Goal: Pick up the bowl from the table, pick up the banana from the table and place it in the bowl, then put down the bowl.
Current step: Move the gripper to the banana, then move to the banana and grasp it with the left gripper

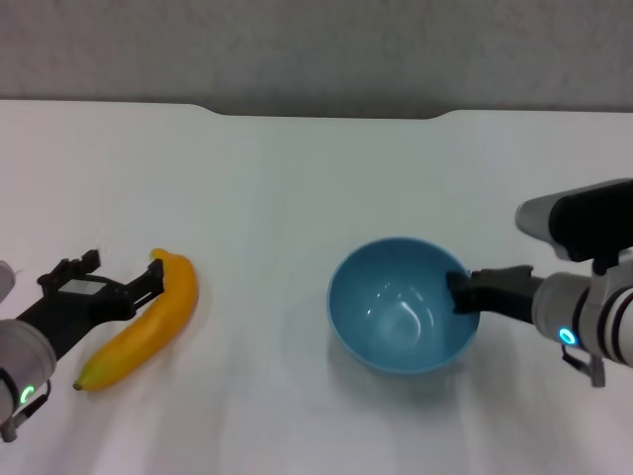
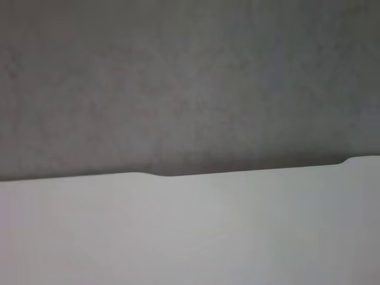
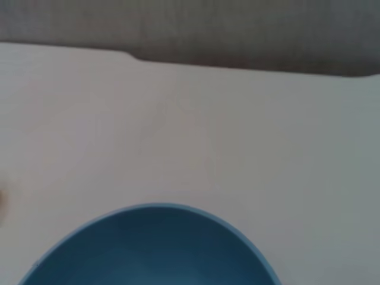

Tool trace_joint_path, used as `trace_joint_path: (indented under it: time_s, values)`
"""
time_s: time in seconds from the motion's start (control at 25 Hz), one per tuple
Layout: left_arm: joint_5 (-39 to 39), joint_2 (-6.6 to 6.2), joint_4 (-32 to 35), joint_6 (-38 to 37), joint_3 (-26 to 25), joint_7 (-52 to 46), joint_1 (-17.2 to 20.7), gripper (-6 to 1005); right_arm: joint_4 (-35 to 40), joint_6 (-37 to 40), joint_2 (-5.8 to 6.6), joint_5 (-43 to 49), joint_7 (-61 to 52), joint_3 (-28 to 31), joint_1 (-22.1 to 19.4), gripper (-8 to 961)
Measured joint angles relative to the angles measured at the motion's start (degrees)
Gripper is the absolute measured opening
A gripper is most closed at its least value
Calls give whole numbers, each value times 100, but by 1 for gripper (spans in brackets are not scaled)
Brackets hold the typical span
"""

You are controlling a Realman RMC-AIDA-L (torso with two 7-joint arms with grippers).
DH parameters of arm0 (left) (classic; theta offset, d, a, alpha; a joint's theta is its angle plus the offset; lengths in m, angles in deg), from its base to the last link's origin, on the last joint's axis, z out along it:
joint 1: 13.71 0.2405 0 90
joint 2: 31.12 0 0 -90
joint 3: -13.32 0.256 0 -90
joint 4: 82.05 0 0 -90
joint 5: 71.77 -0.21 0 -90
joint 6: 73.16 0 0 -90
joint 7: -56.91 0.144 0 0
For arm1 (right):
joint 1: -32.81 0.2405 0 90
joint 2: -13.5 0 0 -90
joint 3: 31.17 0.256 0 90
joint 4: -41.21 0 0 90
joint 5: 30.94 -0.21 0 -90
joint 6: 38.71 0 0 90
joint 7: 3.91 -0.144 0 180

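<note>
The light-blue bowl [image 1: 401, 307] is right of the table's middle, and its far rim shows at the bottom of the right wrist view [image 3: 151, 249]. My right gripper [image 1: 461, 292] is at the bowl's right rim, shut on it with one dark finger inside the rim. The yellow-orange banana [image 1: 148, 322] lies on the white table [image 1: 297, 198] at the left, its greenish tip towards the near left. My left gripper [image 1: 121, 277] is open just left of the banana, with one finger above the banana's upper part. The left wrist view shows only bare table [image 2: 190, 237] and grey wall.
The table's far edge has a rounded notch [image 1: 321, 112], with a grey wall behind it. A stretch of bare white tabletop lies between the banana and the bowl.
</note>
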Motion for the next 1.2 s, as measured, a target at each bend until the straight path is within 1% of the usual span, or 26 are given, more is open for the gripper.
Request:
trace_joint_path:
  time_s: [0.2, 0.36, 0.48, 0.72, 0.8, 0.84, 1.2]
  values:
    - [-220, -32, -48, 49, 75, -135, -76, 891, 177, -100, 5, 11, 156, 197, -79, 41]
    - [-241, -30, -46, 116, 79, -364, -113, 891, 185, -112, 5, 14, 172, 212, -85, 39]
    - [-253, -7, 72, 76, 152, -378, -208, 890, 227, -114, 0, 14, 206, 211, -90, 39]
    - [-239, 20, 429, 1, 260, -403, -372, 890, 418, -103, 0, 24, 223, 212, -115, 39]
    - [-202, 24, 656, -3, 327, -400, -529, 891, 540, -107, 4, 25, 302, 268, -162, 39]
    - [-202, 24, 656, -3, 327, -400, -529, 891, 540, -107, 4, 25, 302, 268, -162, 39]
    - [-179, 36, 1194, -18, 390, -625, -970, 895, 647, -120, -4, 25, 426, 312, -190, 39]
